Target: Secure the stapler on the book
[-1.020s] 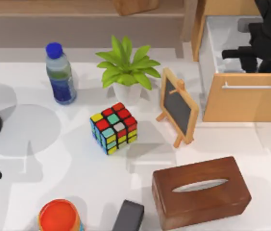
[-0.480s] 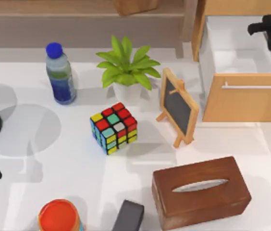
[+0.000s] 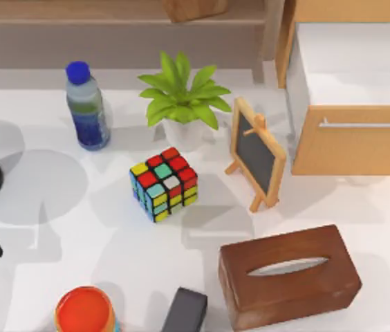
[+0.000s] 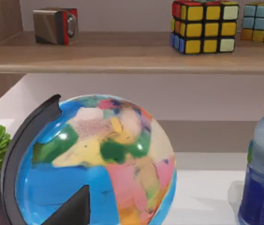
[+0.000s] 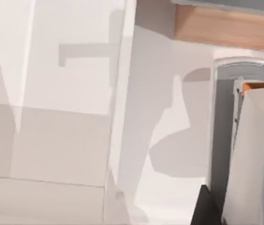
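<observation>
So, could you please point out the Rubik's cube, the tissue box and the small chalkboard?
Rubik's cube (image 3: pixel 164 182), top view, top face.
Tissue box (image 3: pixel 288 274), top view, lid beside the slot.
Chalkboard (image 3: pixel 255 155), top view, dark panel.

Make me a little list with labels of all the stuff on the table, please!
bottle: blue-capped bottle at the top view's left, upright
plant: potted plant behind the cube
cube: puzzle cube near the middle
chalkboard: small chalkboard on an easel, right of the cube
tissue box: brown tissue box at the front right
drawer: open wooden drawer at the back right
globe: globe at the left edge, close to the left wrist camera
orange cup: orange cup at the front left
dark block: dark block at the front edge, too cut off to name
</observation>
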Action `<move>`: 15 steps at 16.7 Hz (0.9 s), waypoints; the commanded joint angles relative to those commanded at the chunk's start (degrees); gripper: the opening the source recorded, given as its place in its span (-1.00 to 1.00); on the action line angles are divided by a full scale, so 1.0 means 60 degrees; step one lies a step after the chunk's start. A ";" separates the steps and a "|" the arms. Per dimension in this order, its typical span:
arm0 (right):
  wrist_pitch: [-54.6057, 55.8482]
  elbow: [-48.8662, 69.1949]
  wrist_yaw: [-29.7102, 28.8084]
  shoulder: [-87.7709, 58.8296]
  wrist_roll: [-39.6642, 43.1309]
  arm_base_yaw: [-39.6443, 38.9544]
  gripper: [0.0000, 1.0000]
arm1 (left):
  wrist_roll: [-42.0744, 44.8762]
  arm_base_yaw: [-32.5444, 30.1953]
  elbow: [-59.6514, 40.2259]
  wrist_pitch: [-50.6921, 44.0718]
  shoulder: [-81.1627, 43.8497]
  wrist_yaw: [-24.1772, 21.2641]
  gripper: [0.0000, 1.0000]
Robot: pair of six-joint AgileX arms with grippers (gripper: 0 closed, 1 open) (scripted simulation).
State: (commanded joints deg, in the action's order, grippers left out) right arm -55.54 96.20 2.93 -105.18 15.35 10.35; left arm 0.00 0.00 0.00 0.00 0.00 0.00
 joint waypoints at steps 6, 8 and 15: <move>0.0314 -0.2733 0.0034 0.1243 0.1256 0.1995 -1.00 | 0.0000 0.0000 0.0000 0.0000 0.0000 0.0000 1.00; 0.0349 -0.3624 0.0012 0.1421 0.1609 0.2503 -1.00 | 0.0000 0.0000 0.0000 0.0000 0.0000 0.0000 1.00; 0.0360 -0.5339 -0.0062 0.1597 0.2237 0.3381 -1.00 | 0.0000 0.0000 0.0000 0.0000 0.0000 0.0000 1.00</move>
State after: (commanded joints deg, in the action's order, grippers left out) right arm -53.38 64.17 2.56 -95.60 28.77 30.63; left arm 0.00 0.00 0.00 0.00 0.00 0.00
